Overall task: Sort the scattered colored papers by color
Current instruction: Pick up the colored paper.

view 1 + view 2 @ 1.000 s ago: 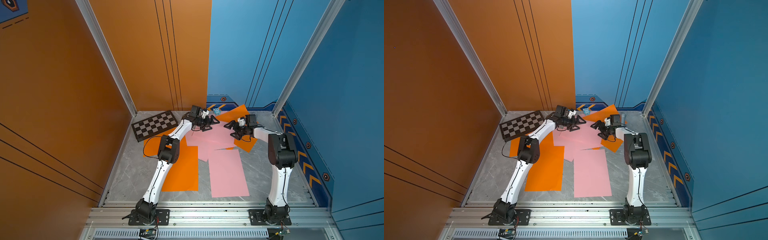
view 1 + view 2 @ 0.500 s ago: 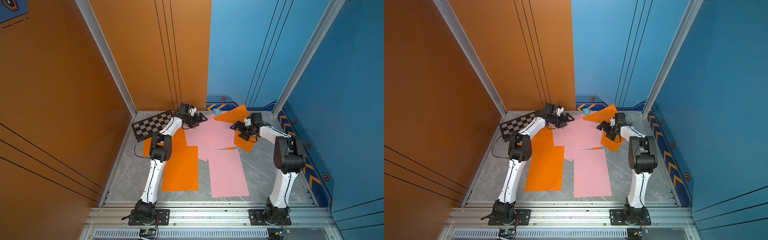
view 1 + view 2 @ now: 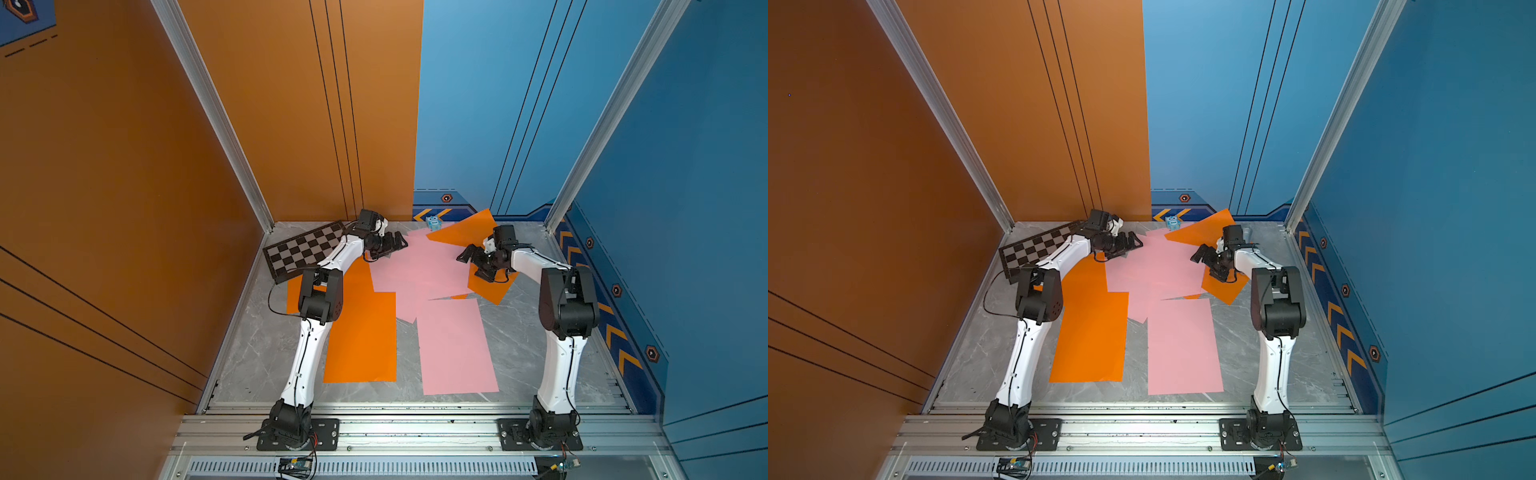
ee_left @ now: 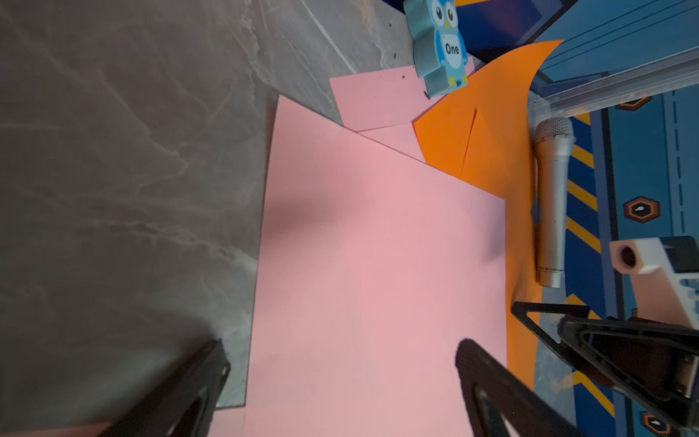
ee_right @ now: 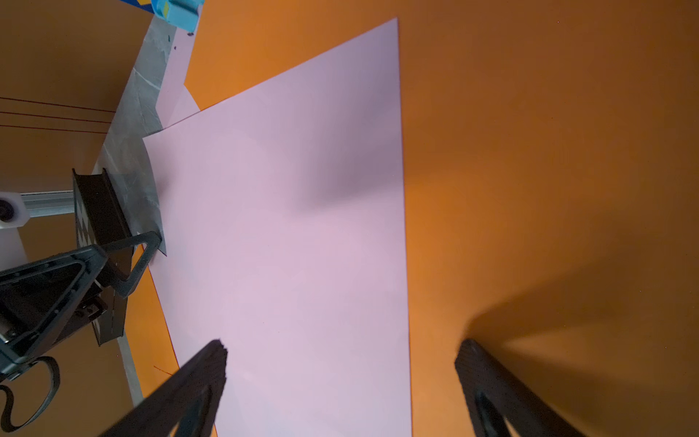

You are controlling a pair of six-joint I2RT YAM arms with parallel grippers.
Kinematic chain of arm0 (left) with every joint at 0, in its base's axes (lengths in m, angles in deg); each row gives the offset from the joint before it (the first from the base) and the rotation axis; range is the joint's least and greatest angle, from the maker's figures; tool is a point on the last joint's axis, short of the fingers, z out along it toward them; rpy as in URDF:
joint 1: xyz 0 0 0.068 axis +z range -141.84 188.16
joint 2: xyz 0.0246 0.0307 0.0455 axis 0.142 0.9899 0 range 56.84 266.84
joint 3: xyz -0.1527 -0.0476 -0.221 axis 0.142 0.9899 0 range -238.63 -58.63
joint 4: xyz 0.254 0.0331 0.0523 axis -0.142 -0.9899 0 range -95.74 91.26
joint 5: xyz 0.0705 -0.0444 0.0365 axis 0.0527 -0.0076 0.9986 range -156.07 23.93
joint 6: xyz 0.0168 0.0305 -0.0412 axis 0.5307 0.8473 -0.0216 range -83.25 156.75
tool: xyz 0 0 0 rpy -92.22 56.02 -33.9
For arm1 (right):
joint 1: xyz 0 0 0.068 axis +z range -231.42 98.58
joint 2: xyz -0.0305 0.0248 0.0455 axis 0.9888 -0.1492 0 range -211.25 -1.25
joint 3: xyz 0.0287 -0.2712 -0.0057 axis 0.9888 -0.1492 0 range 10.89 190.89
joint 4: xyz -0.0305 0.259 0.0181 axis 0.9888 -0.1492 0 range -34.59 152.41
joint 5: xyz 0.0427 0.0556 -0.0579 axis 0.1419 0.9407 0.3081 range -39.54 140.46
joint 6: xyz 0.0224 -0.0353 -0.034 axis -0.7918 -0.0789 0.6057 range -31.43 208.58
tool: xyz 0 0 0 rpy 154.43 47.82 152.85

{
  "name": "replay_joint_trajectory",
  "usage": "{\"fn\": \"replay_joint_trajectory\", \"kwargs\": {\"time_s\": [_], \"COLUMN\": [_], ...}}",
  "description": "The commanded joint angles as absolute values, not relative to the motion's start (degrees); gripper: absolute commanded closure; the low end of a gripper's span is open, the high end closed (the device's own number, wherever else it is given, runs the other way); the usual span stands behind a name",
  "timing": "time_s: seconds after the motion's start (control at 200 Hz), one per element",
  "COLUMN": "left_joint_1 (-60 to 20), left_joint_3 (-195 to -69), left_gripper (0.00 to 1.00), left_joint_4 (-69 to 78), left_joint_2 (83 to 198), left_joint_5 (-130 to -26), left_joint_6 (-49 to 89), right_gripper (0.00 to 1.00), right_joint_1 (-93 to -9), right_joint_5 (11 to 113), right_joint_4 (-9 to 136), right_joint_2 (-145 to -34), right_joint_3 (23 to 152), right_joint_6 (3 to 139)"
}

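Note:
The colored papers lie scattered on the grey floor. One orange sheet [image 3: 361,332] is at the front left, and one pink sheet [image 3: 455,345] is at the front middle. Overlapping pink sheets [image 3: 424,266] fill the centre, with orange sheets [image 3: 467,230] under them at the back right. My left gripper [image 3: 401,243] [image 4: 342,346] is open, low over the top pink sheet's left edge. My right gripper [image 3: 467,259] [image 5: 342,346] is open and straddles that pink sheet's right edge, which lies on orange paper [image 5: 529,189]. Neither holds anything.
A black-and-grey chessboard [image 3: 303,249] lies at the back left, partly under my left arm. A small blue owl block [image 3: 433,223] stands at the back wall on the papers' far edge. A silver microphone [image 4: 550,200] lies along the back right. Walls close three sides.
Both grippers drew apart from the middle of the pile, the left one toward the chessboard side, the right one toward the right wall. Both stayed open. The papers have not moved.

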State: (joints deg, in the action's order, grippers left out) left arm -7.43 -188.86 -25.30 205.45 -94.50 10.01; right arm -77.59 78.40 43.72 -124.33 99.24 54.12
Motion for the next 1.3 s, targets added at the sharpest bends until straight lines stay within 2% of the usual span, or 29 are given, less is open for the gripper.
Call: {"fn": "replay_joint_trajectory", "kwargs": {"time_s": [0.0,0.325,0.831,1.296], "left_joint_1": [-8.98,-10.38,-10.56,-13.54], "left_joint_3": [-189.84,-189.85,-197.78,-203.04], "left_gripper": [0.02,0.02,0.02,0.02], "left_joint_4": [-30.03,-29.98,-29.87,-28.80], "left_joint_2": [206.28,208.26,210.38,210.77], "left_joint_5": [-91.03,-94.54,-105.50,-112.98], "left_joint_6": [11.78,9.83,4.42,-0.15], "right_gripper": [0.03,0.02,0.00,0.02], "right_joint_1": [-76.00,-74.48,-73.78,-72.64], "right_joint_5": [77.38,82.52,95.10,94.02], "right_joint_4": [40.36,42.65,66.17,68.56], "right_joint_2": [-127.64,-130.96,-131.50,-131.92], "right_joint_3": [100.46,102.21,96.76,95.67], "right_joint_6": [54.49,51.59,38.48,37.29]}}
